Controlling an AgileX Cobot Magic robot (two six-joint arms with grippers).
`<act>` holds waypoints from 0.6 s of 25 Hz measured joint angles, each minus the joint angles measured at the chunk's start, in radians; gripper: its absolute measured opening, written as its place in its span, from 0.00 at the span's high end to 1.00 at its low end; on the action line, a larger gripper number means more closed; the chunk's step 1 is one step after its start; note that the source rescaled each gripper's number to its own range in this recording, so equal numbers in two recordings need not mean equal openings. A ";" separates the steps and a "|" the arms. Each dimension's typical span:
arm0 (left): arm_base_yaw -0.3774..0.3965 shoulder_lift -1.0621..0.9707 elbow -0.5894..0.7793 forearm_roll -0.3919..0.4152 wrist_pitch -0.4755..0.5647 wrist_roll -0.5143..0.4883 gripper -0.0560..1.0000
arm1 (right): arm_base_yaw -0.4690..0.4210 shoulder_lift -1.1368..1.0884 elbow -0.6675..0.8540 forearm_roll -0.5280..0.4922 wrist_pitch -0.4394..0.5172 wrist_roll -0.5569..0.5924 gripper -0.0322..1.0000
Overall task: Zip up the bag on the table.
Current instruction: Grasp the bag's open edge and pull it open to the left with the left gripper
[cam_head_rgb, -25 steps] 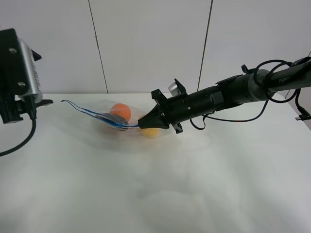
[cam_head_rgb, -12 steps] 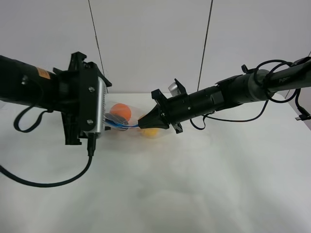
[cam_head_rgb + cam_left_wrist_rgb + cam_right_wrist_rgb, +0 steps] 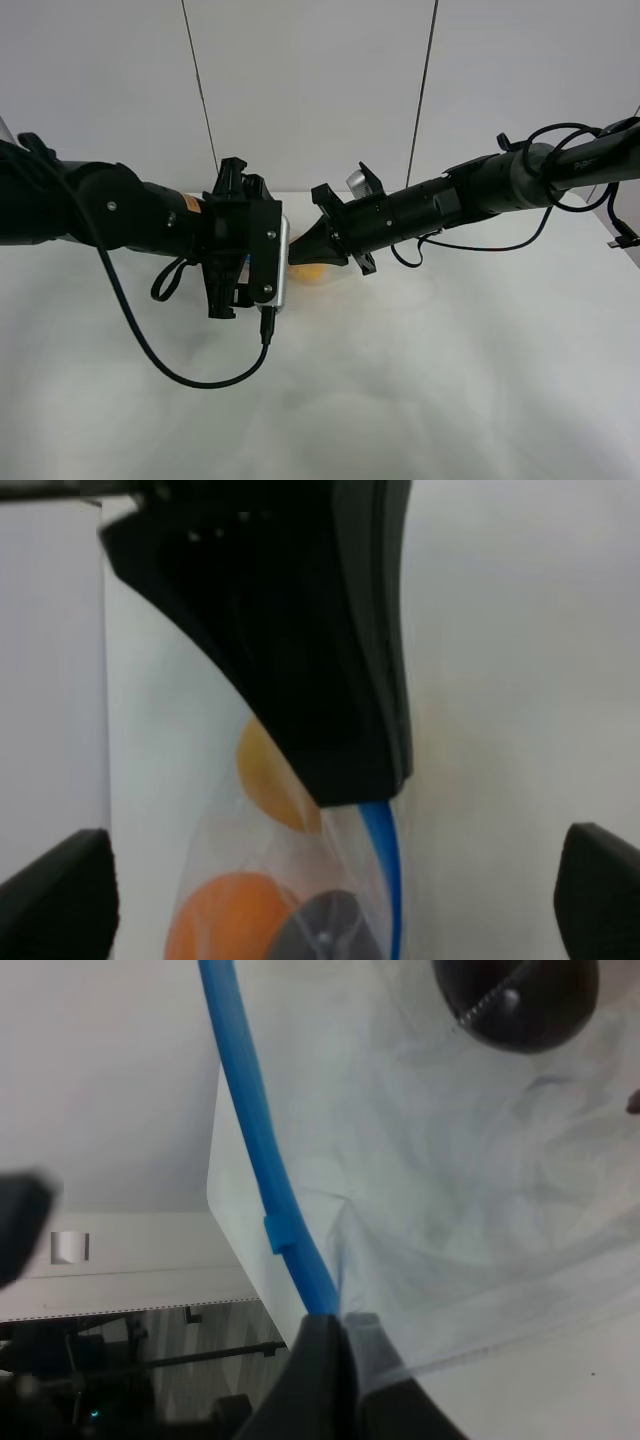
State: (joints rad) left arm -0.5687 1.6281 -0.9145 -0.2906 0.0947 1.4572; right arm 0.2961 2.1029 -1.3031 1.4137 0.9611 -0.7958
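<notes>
The bag (image 3: 300,880) is clear plastic and lies on the white table (image 3: 420,380). The left wrist view shows its blue zip strip (image 3: 385,855), the orange (image 3: 222,920), yellow pear (image 3: 268,775) and dark eggplant (image 3: 322,932). My right gripper (image 3: 293,257) is shut on the zip strip (image 3: 262,1155) at the bag's right end; its fingers (image 3: 325,1365) pinch the strip. My left arm (image 3: 235,250) hangs over the bag and hides most of it in the exterior view; only the pear (image 3: 312,272) shows. My left gripper (image 3: 330,900) is open wide, its fingertips (image 3: 60,900) on either side of the bag.
The left arm's black cable (image 3: 190,372) loops down over the table in front. The right arm (image 3: 470,195) stretches in from the right with cables (image 3: 490,247) hanging under it. A grey panelled wall (image 3: 310,90) stands behind the table.
My left arm has swept in from the far left to the bag and now covers it in the exterior view. The right arm and its grip on the strip have not moved.
</notes>
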 joint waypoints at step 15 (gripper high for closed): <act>0.076 0.047 0.001 0.000 0.035 -0.021 0.43 | 0.000 0.000 0.000 0.000 0.000 0.001 0.97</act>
State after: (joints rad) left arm -0.4928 1.6752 -0.9132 -0.2906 0.1300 1.4363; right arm 0.2961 2.1029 -1.3031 1.4137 0.9611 -0.7948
